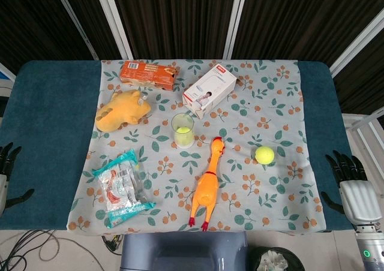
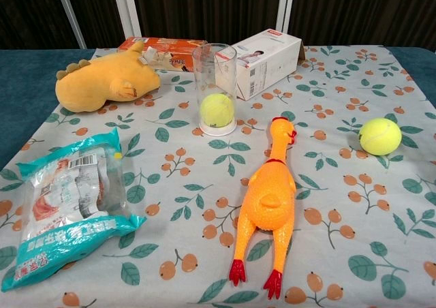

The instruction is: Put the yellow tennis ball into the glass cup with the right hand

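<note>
The fuzzy yellow-green tennis ball (image 1: 264,155) sits loose on the floral tablecloth (image 1: 288,103), right side, approx 3 o'clock from the tall clear glass cup (image 1: 183,130) and well apart from it, w/ the orange rubber chicken toy (image 1: 207,187) lying between them. The cup stands upright, mouth up, & already holds 1 similar yellow ball at the bottom, seen thru the wall in the chest view. Handling, as a guess: the ball looks light, felt-covered so grippy not slick, a bit springy but firm, not fragile; it'll roll if nudged. It's a sphere, so no long axis & no facing to speak of; any approach angle works. Best hold is prob from above, fingers wrapped round the widest part, thumb opposite. The cup is the delicate item: glass, narrow, tall, long axis vertical, tips easily if the ball knocks the rim. Its mouth looks only a little wider than the ball, so the drop needs to be centred. Right hand (image 1: 353,184) rests at the table's edge (image 1: 318,73), approx 4 o'clock from the ball, well apart, fingers spread, holding nothing. Left hand (image 1: 7,163) shows only at the far left frame edge, fingers apart, nothing in it.
</note>
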`<action>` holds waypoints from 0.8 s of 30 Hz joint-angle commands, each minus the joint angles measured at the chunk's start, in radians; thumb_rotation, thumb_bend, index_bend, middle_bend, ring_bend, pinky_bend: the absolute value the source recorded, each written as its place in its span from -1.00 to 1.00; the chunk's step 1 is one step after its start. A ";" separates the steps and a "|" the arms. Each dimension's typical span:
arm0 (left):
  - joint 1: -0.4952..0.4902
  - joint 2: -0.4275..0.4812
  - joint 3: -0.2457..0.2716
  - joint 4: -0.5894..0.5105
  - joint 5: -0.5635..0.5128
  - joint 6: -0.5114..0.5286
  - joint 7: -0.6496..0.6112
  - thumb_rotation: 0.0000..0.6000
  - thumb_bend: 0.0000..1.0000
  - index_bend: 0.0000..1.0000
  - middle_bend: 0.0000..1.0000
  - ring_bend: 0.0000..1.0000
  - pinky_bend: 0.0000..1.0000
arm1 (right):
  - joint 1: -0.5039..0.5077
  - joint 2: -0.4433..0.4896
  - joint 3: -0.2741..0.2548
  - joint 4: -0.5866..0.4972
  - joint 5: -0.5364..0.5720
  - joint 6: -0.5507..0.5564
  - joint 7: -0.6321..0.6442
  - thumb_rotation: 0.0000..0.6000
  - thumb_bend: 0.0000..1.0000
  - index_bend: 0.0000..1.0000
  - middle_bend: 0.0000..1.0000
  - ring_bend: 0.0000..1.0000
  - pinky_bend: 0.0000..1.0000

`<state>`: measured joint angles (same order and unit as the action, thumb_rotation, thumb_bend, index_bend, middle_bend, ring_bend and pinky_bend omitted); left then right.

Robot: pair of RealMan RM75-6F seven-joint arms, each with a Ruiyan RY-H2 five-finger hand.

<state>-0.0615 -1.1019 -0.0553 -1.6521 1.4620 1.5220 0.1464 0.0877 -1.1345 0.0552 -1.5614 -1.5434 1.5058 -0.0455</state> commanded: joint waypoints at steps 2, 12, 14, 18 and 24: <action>-0.002 -0.003 0.000 -0.003 -0.003 -0.004 0.009 1.00 -0.85 -0.82 -1.00 -1.00 -0.94 | -0.002 0.002 0.002 -0.001 0.002 0.003 0.007 1.00 -0.33 -0.84 -0.96 -0.88 -0.98; 0.006 -0.005 0.009 -0.016 0.016 0.013 0.028 1.00 -0.85 -0.82 -1.00 -1.00 -0.94 | -0.010 0.030 -0.004 -0.041 0.007 -0.003 0.090 1.00 -0.33 -0.84 -0.96 -0.91 -0.98; 0.006 -0.005 0.007 -0.015 0.011 0.011 0.027 1.00 -0.85 -0.82 -1.00 -1.00 -0.94 | -0.010 0.040 -0.006 -0.049 0.017 -0.015 0.094 1.00 -0.33 -0.84 -0.96 -0.92 -0.99; 0.004 -0.004 0.003 -0.014 -0.001 0.003 0.023 1.00 -0.85 -0.82 -1.00 -1.00 -0.94 | -0.008 0.047 -0.004 -0.065 0.040 -0.034 0.087 1.00 -0.38 -0.84 -0.96 -0.93 -1.00; 0.007 -0.001 0.001 -0.014 0.002 0.011 0.020 1.00 -0.85 -0.82 -1.00 -1.00 -0.94 | -0.010 0.052 -0.003 -0.107 0.050 -0.043 0.119 1.00 -0.53 -0.84 -0.96 -0.94 -1.00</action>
<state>-0.0550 -1.1027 -0.0541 -1.6659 1.4639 1.5331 0.1665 0.0785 -1.0856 0.0524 -1.6559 -1.4920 1.4637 0.0569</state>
